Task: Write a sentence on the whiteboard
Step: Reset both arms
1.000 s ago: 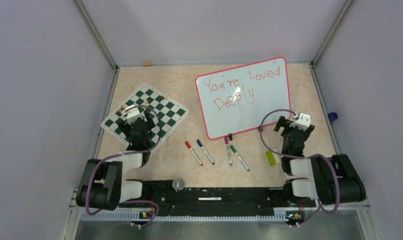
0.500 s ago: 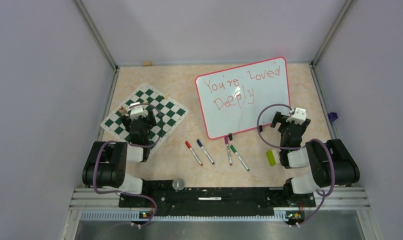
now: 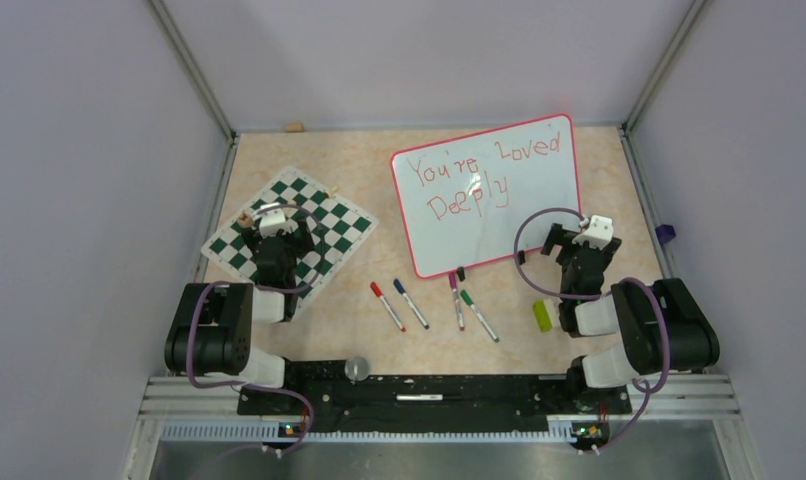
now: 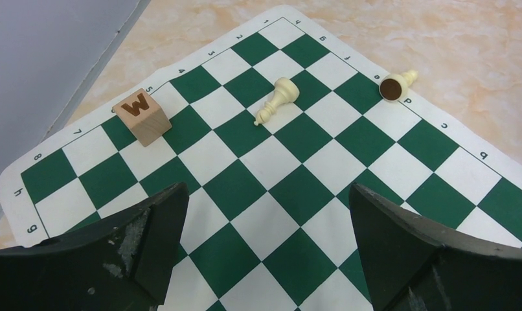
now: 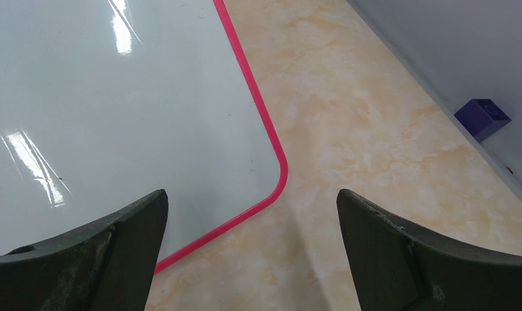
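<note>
- Glossy, round-cornered whiteboard [image 3: 484, 195], pink-framed, lies just right of centre on the marbled beige counter [image 3: 339, 305].
- Wide and empty, the left pincer [image 4: 268, 194] hangs over the checkered mat [image 4: 310, 188].
- The right pincer [image 5: 252, 201], equally wide, hangs above the whiteboard's corner.

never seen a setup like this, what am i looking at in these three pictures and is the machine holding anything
These are two small robot arms bolted at the near edge of a table, each ending in a two-finger gripper. The wide picture comes from a camera above and behind them. The other two come from a camera on each wrist, so the dark shapes at the bottom are that arm's own fingers.

The left gripper hangs open over a green-and-white chess mat. On the mat are a wooden W block, a pale chess piece lying on its side, and a second toppled piece at the mat's edge.

The right gripper is open above the near right corner of the whiteboard, which reads "You're Loved Deeply" in red. Four markers lie between the arms, and a yellow-green object sits by the right arm. Neither gripper holds anything.
</note>
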You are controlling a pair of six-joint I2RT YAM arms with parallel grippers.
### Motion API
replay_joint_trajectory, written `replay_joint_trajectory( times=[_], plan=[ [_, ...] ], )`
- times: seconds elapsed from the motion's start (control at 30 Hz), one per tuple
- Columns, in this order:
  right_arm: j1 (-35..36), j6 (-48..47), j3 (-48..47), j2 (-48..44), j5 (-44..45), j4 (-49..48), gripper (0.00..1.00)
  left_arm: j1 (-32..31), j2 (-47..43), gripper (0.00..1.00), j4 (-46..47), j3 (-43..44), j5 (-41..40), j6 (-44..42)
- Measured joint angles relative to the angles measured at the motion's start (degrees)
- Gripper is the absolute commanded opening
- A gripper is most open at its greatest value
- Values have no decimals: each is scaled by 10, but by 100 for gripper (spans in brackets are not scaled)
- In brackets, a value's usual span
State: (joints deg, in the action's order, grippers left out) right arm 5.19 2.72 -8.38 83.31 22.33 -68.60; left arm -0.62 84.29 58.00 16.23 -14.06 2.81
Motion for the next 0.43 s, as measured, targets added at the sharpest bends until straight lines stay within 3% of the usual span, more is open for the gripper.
replay_joint_trajectory(
  times=[0.43],
  plan=[
    [0, 0, 0, 0, 0, 0, 99, 0, 0, 99, 0, 0, 3, 0]
  ],
)
